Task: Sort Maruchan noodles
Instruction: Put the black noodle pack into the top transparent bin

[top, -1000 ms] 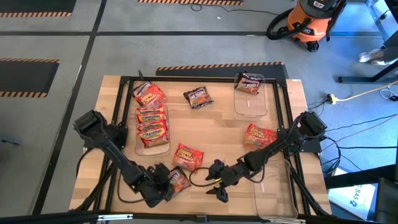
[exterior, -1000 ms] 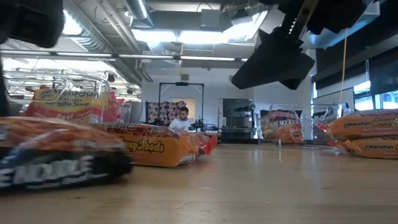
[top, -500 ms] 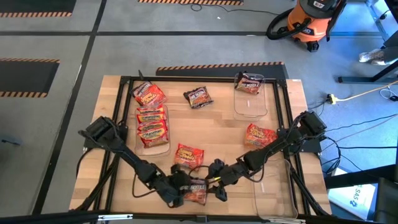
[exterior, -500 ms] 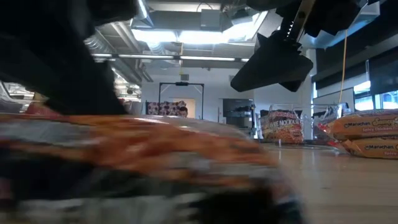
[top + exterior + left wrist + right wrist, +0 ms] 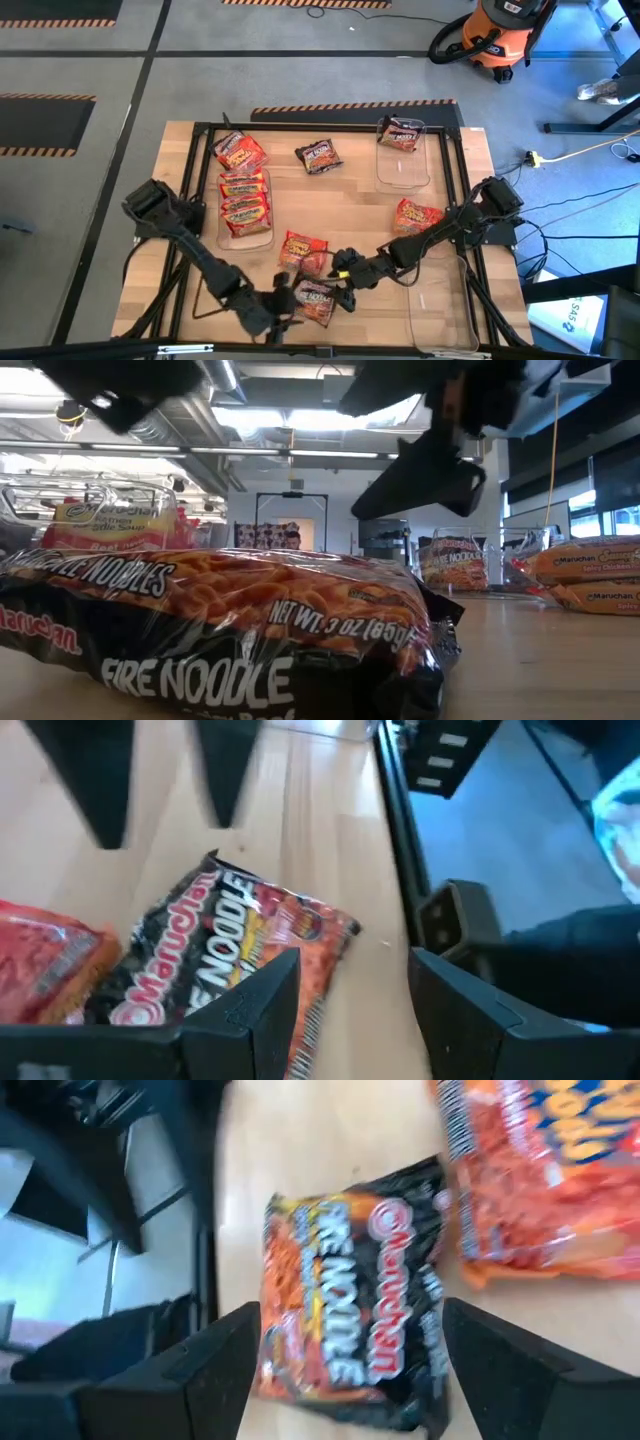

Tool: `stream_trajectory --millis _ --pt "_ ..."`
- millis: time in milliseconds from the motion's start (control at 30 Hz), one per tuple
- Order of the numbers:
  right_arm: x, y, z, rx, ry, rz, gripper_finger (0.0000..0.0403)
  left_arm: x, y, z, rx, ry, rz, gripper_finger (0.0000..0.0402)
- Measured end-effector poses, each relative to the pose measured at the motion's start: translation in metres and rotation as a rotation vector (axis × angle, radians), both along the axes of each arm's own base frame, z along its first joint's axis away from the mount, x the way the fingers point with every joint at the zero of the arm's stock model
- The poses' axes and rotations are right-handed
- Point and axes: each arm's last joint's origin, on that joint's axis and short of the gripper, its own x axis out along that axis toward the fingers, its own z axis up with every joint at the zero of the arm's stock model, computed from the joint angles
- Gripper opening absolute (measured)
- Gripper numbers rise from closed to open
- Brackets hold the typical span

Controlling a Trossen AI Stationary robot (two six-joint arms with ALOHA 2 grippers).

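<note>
The fingers of the left gripper (image 5: 283, 312) stand spread and hold nothing; the dark Fire Noodle packet (image 5: 313, 299) lies flat on the tabletop (image 5: 360, 205) just beside them, at the near edge. In the left wrist view the same packet (image 5: 215, 955) lies in front of the two dark fingers (image 5: 255, 1010), not between them. The right gripper (image 5: 343, 292) hangs over the other side of this packet with its fingers also spread wide and empty; in the right wrist view the packet (image 5: 355, 1295) shows between the fingers (image 5: 215, 1355) but below them.

An orange-red packet (image 5: 303, 249) lies right behind the dark one, touching or nearly touching it. In the low view the dark packet (image 5: 220, 630) fills the foreground and hides much of the tabletop behind.

Further off, a clear bin on the left (image 5: 245, 232) holds several red-and-yellow packets (image 5: 244, 197), and one more packet (image 5: 240, 153) lies behind it. A dark packet (image 5: 320, 156) lies alone at the far side. The far right bin (image 5: 402, 165) holds one dark packet (image 5: 402, 133). An orange packet (image 5: 418, 216) lies near the right arm.
</note>
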Motion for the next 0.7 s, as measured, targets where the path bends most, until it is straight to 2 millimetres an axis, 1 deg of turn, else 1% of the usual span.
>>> stream_trajectory --millis 67,167,267,367,467,567,700 --pt "0.004 -0.005 -0.003 0.016 0.006 -0.028 0.0287 -0.005 -0.008 -0.002 -0.011 -0.020 0.031 0.0180" --pt "0.010 -0.012 -0.016 0.046 0.051 -0.042 0.0287 -0.009 -0.014 -0.018 0.038 -0.032 0.096 0.0180" --pt "0.014 -0.017 -0.030 0.078 0.107 -0.032 0.0287 -0.007 -0.018 -0.029 0.040 -0.046 0.141 0.0180" --pt "0.016 -0.017 -0.039 0.102 0.128 -0.017 0.0287 -0.004 -0.018 -0.046 0.041 -0.013 0.164 0.0180" --pt "0.019 -0.016 -0.042 0.147 0.125 0.001 0.0287 -0.002 -0.018 -0.060 0.046 0.014 0.172 0.0180" --pt "0.021 -0.015 -0.045 0.168 0.125 0.006 0.0287 0.000 -0.019 -0.068 0.042 0.021 0.181 0.0180" --pt "0.021 -0.015 -0.046 0.177 0.133 -0.002 0.0287 0.000 -0.019 -0.072 0.041 0.021 0.198 0.0180"
